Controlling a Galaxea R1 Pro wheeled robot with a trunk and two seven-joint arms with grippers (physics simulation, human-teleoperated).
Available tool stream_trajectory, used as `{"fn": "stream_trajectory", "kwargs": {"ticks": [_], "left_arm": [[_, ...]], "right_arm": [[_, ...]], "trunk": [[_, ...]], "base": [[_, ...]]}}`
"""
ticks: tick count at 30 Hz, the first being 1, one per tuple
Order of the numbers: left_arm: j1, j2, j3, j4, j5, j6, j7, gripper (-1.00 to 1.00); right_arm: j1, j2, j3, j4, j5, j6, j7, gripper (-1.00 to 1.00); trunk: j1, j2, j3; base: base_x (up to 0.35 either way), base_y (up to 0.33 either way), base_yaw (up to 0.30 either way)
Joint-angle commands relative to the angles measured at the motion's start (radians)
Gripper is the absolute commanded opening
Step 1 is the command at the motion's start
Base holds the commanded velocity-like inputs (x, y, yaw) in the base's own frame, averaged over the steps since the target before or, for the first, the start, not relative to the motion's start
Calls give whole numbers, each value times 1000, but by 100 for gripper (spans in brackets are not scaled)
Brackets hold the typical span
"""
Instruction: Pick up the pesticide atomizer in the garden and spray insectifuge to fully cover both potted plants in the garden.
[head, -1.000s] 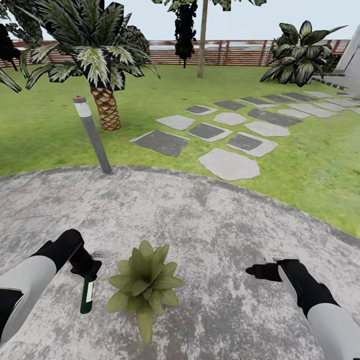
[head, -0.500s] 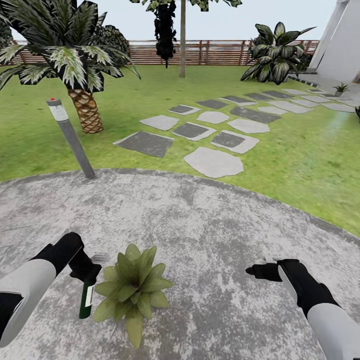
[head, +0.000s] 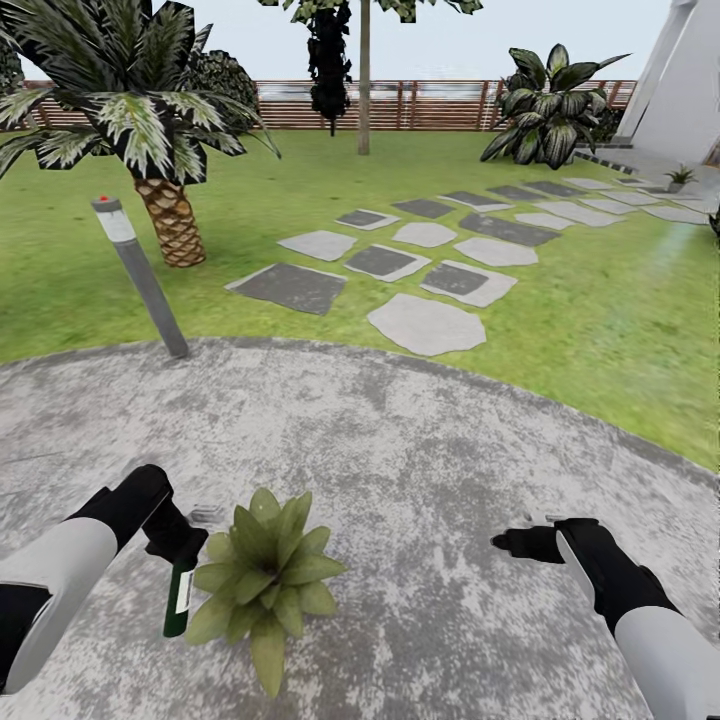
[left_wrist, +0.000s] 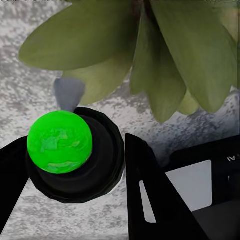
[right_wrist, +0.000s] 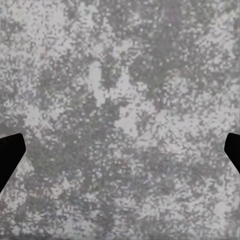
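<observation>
Pesticide atomizer (head: 180, 598), a slim dark green bottle with a white label, hangs below the left gripper (head: 183, 548), whose black fingers are pinched on its head end, the bottle's base pointing down at the mottled grey paving (head: 420, 470). Since half a second ago the bottle has shifted a little toward the small rosette of broad light-green leaves (head: 263, 585) and now sits against its outer leaves; the camera has hardly moved. In the left wrist view a bright green ball-shaped part (left_wrist: 59, 142) on a black round collar lies between the dark fingers, with the plant's leaves (left_wrist: 165, 60) just beyond. The right gripper (head: 512, 543) hovers over bare paving, well apart from the plant, its fingertips spread wide. A grey bollard post (head: 140, 278) leans at the lawn's edge.
</observation>
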Motion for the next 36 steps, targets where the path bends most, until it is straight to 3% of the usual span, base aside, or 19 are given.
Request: {"fn": "stream_trajectory", "kwargs": {"ticks": [1, 14, 20, 36], "left_arm": [[0, 1, -1, -2, -10, 3, -10, -100], [6, 3, -9, 5, -12, 3, -4, -100], [43, 4, -37, 6, -12, 3, -4, -100], [50, 4, -38, 6, -12, 3, -5, -100]], "right_arm": [[0, 1, -2, -1, -2, 6, 2, 100], [0, 1, -2, 0, -2, 6, 2, 100], [0, 0, -2, 0, -3, 6, 2, 100], [0, 1, -2, 0, -2, 6, 2, 100]], "trunk": [[0, 0, -1], [0, 0, 2], [0, 0, 2], [0, 0, 2]], "base": [[-6, 60, -165], [-64, 120, -121], [-1, 2, -5], [0, 61, -68]]}}
